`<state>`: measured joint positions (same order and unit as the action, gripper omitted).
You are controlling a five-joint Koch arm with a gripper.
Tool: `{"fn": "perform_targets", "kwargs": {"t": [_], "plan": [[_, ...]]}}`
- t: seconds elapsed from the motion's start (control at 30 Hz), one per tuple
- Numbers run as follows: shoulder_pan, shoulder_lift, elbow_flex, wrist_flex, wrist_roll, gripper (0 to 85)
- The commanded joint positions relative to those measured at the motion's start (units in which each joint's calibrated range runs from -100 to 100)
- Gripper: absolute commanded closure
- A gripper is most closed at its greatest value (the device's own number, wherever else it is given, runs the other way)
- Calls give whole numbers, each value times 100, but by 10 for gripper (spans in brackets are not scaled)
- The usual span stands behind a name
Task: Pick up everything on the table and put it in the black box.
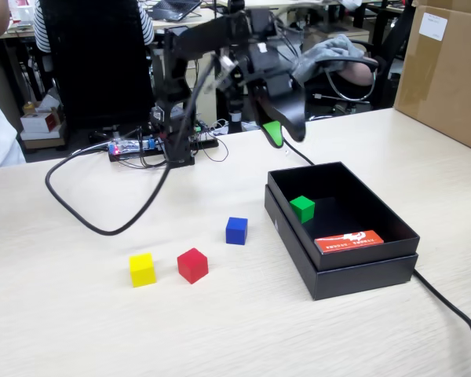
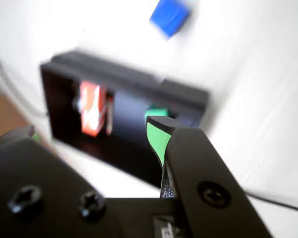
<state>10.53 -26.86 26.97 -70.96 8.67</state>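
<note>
A black box (image 1: pixel 341 267) stands open at the right of the table. A green cube (image 1: pixel 302 208) and a red card (image 1: pixel 348 240) lie inside it. A blue cube (image 1: pixel 236 230), a red cube (image 1: pixel 192 265) and a yellow cube (image 1: pixel 142 269) sit on the table left of the box. My gripper (image 1: pixel 286 135) hangs open and empty above the box's far left corner. In the blurred wrist view the gripper (image 2: pixel 92 126) has its jaws wide apart over the box (image 2: pixel 188 96), with the card (image 2: pixel 92 114), the partly hidden green cube (image 2: pixel 156 113) and the blue cube (image 2: pixel 170 17) visible.
A black cable (image 1: pixel 102 224) loops across the table on the left, and another cable (image 1: pixel 455 314) runs past the box's right side. A circuit board (image 1: pixel 133 147) sits by the arm's base. A cardboard box (image 1: pixel 447 71) stands at the far right.
</note>
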Motion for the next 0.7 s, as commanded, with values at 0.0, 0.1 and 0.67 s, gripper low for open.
{"fn": "perform_targets", "kwargs": {"t": [0.0, 0.1, 0.67], "plan": [[-571, -1083, -467, 8, -420, 387], [-1035, -1152, -993, 51, -664, 358], [-2252, 1326, -1201, 863, -1284, 358]]}}
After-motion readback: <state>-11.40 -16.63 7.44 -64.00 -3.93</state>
